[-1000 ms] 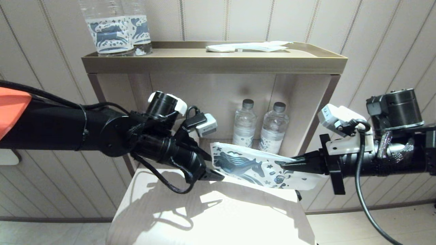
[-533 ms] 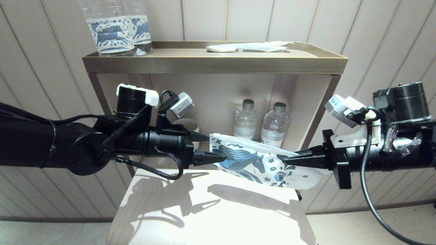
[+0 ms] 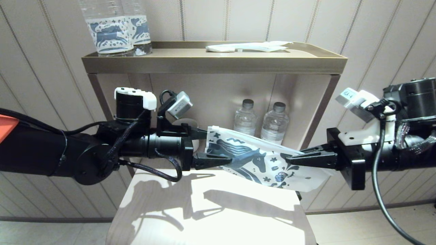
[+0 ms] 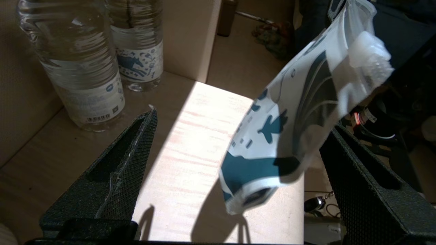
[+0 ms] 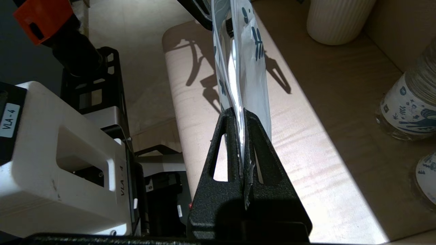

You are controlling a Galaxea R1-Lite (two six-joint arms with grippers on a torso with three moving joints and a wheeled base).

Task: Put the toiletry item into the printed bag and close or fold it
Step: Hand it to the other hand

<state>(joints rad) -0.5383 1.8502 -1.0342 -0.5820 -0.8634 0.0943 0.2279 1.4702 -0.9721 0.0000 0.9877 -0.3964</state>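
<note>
The printed bag (image 3: 259, 160), white with a dark blue horse, hangs in the air above the pale wooden ledge, sloping down to the right. My right gripper (image 3: 287, 157) is shut on its right part; the right wrist view shows the two fingers pinching the bag (image 5: 245, 68) edge-on at the right gripper's (image 5: 242, 110) tips. My left gripper (image 3: 218, 144) is open, one finger behind and one in front of the bag's left end, not pressing it. In the left wrist view the bag (image 4: 282, 136) hangs between the wide fingers, and its pale ribbed zip slider shows at its top corner.
A shelf unit stands behind, its brass tray top (image 3: 214, 63) carrying two large horse-label bottles (image 3: 109, 30) and a white wrapped packet (image 3: 248, 47). Two small bottles (image 3: 244, 122) and a white cup (image 5: 335, 20) stand in the cubby. The wooden ledge (image 3: 211, 211) lies below.
My left gripper has turned level, risen and opened wide, so its fingers now straddle the bag's left end. The right gripper has lifted the bag slightly, still shut on it.
</note>
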